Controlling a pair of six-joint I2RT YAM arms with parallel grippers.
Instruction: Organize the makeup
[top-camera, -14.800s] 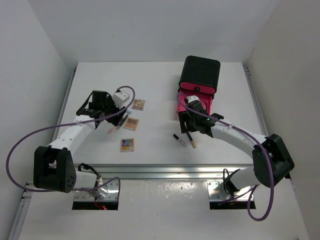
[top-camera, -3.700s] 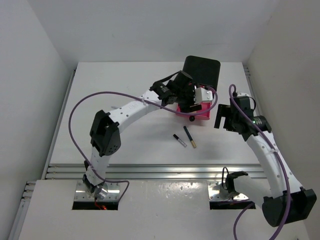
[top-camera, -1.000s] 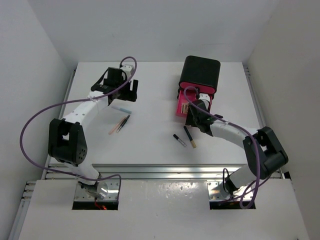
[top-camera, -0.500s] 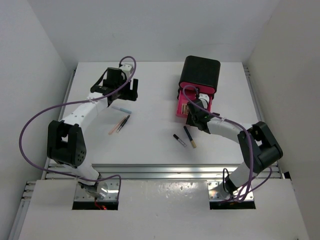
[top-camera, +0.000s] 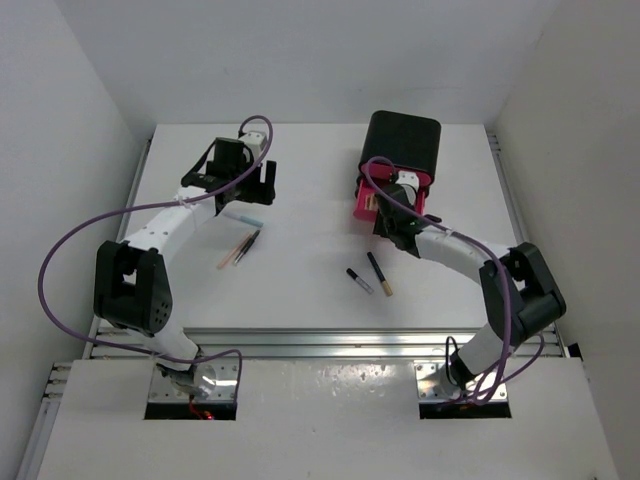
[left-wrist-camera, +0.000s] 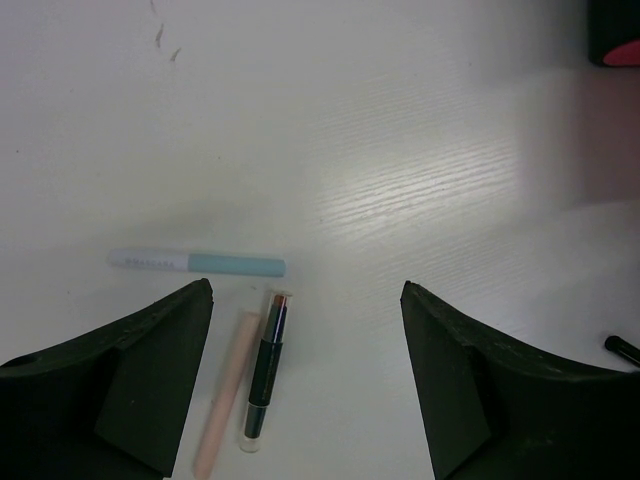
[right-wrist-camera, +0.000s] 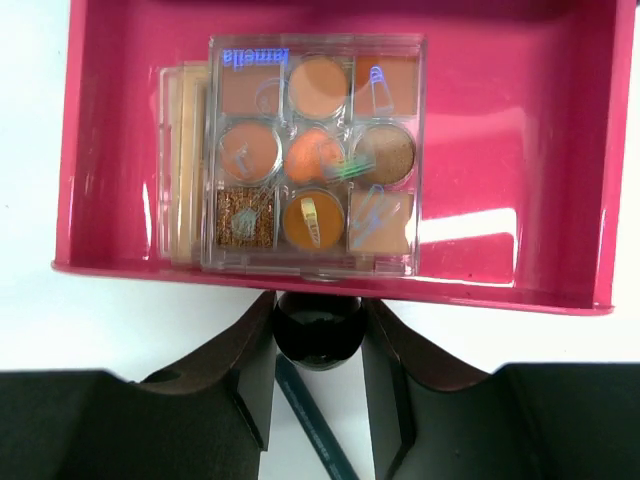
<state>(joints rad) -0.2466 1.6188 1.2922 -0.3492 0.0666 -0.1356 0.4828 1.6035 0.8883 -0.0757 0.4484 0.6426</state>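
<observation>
**Far left.** Left claw (left-wrist-camera: 305, 290): jaws wide, holding nothing, hanging above the table (top-camera: 310, 160).

**Below it.** Pale blue stick (left-wrist-camera: 200, 263), lying flat and crosswise. Just near of it, a pink stick (left-wrist-camera: 225, 400) and a dark stick (left-wrist-camera: 265, 375) lie side by side, touching or nearly so. None of the three is put away.

**Near centre.** Silver-tipped black stick (top-camera: 360, 280) and gold-tipped black stick (top-camera: 379, 273), loose on the table, close together, near of the drawer.

**Right of centre.** Right claw (right-wrist-camera: 318, 345): jaws narrow, closed on the round black knob (right-wrist-camera: 318, 322) of the pink drawer (right-wrist-camera: 500, 150). The drawer stands open from the black box (top-camera: 402, 140).

**In the drawer.** Multicolour palette (right-wrist-camera: 315, 150), flat on top of a tan palette (right-wrist-camera: 180, 160), both towards the drawer's left side.

**Step in hand (judged).** Moving the drawer by its knob.

**Handling notes.**
- The knob is round and may slip, so the grip should stay centred on it.
- Travel should run straight along the drawer's line, since any sideways pull may skew the drawer or drag the box.
- A slow, even motion keeps the stacked palettes from sliding.
- Five sticks remain out, so the drawer, or another one, is probably needed open again.
- The left claw is best lowered astride the blue stick alone, clear of the pair beside it.
</observation>
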